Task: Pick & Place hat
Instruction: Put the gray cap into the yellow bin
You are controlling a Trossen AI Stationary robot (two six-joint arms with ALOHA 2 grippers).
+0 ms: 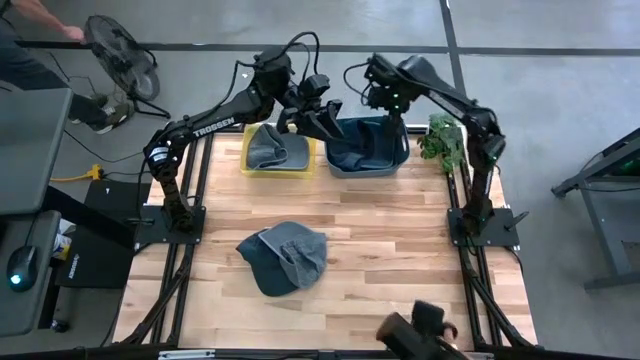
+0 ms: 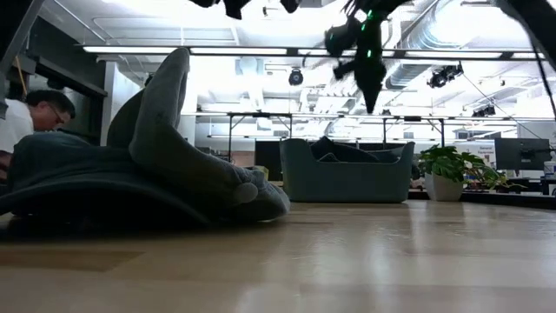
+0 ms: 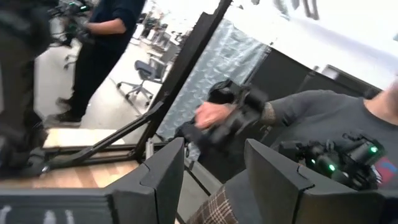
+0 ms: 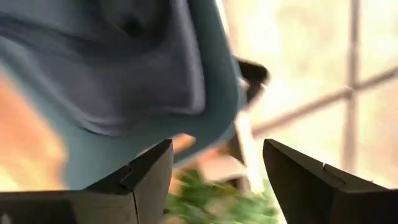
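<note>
A grey-blue hat [image 1: 283, 257] lies crumpled on the wooden table near its front; in the low view this hat [image 2: 148, 174] fills the left. A second grey hat [image 1: 275, 148] lies in a yellow bin [image 1: 250, 170]. A dark hat [image 1: 362, 145] lies in a blue bin [image 1: 368, 170]. My right gripper [image 1: 392, 122] hangs open above the blue bin, pointing down, with nothing between its fingers [image 4: 155, 174]. My left gripper [image 1: 325, 120] stands open and level, high above the gap between the two bins, also holding nothing.
A potted plant [image 1: 440, 140] stands at the far right, beside the blue bin. A dark device [image 1: 420, 325] sits at the table's near edge. A fan [image 1: 120, 50] and a person [image 2: 26, 113] are beyond the table's left. Bare wood lies right of the loose hat.
</note>
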